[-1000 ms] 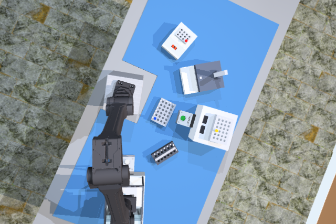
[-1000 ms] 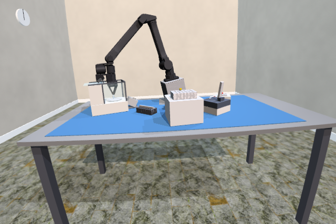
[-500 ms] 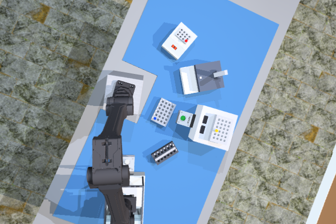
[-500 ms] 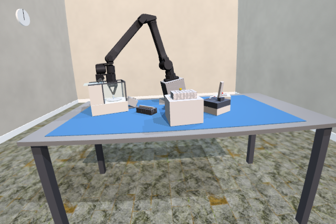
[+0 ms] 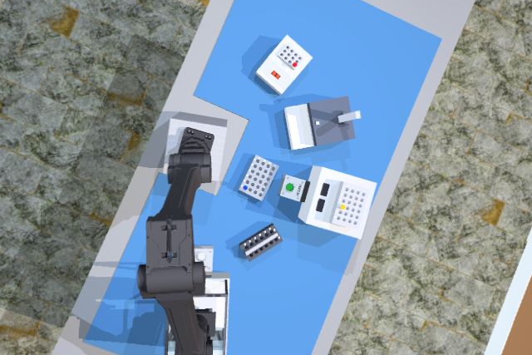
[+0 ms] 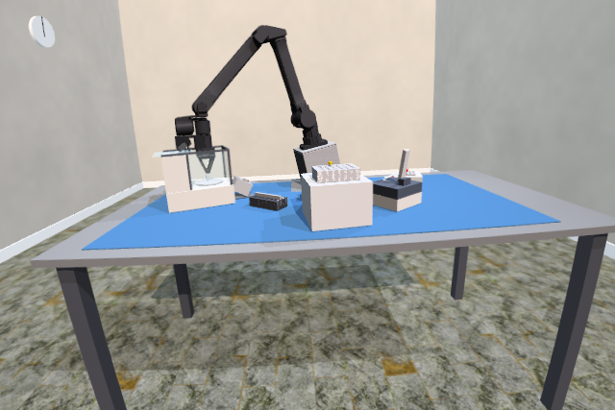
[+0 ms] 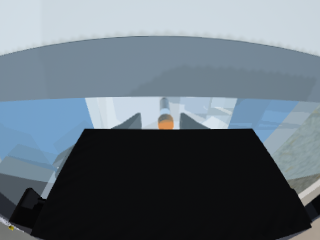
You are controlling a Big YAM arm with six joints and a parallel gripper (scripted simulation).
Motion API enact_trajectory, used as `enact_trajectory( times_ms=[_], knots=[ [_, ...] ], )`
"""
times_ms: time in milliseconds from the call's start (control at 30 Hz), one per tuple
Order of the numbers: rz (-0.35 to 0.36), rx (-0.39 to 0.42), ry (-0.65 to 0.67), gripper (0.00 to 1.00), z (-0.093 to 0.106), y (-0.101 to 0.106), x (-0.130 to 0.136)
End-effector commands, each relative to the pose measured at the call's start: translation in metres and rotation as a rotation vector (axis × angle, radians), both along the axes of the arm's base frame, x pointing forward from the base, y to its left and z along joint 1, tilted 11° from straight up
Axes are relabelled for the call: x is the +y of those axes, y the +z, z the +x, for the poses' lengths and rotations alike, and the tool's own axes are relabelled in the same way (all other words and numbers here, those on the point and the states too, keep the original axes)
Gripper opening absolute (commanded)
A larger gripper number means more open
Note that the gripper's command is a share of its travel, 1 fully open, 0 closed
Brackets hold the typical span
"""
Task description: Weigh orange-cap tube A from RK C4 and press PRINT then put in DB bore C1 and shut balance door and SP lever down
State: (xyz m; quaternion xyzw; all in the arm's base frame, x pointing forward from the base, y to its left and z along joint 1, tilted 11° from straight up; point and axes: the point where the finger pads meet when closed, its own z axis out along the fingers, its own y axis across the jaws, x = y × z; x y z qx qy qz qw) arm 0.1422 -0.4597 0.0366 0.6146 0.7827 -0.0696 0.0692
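Observation:
My gripper (image 6: 207, 171) (image 7: 161, 119) reaches down inside the glass box of the balance (image 5: 209, 266) (image 6: 201, 198). Its fingers are a little apart, one on each side of tube A (image 7: 166, 123), with gaps beside its orange cap. The tube appears upright on the pan (image 6: 214, 181); its foot is not clear. The door (image 6: 166, 154) is slid open, out past the box's edge. The round white PRINT key (image 5: 200, 256) shows beside the arm; the lamp is hidden. The dry block (image 5: 267, 71) holds a red-capped tube. The SP lever (image 5: 348, 116) (image 6: 404, 164) stands up.
The rack (image 5: 258, 178) holds a blue-capped tube. The white mixer (image 5: 309, 214) (image 6: 337, 205) holds a yellow-capped tube and has a green knob in front. The dark magnet block (image 5: 260, 242) (image 6: 268, 201) lies between mixer and balance. The glass walls surround my fingers closely.

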Motion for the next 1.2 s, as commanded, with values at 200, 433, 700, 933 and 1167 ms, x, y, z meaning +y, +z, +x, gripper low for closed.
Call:
enact_trajectory(
  times_ms=[200,433,700,933,1167],
  knots=[
    [-0.025,-0.01,0.002,0.36,0.002,0.01,-0.009],
    [-0.025,-0.01,0.002,0.36,0.002,0.01,-0.009],
    [-0.01,-0.006,0.005,0.36,-0.004,0.012,0.001],
    [-0.043,-0.016,0.005,0.36,0.002,0.034,-0.011],
    [-0.043,-0.017,0.006,0.36,0.004,0.042,-0.013]
  ],
)
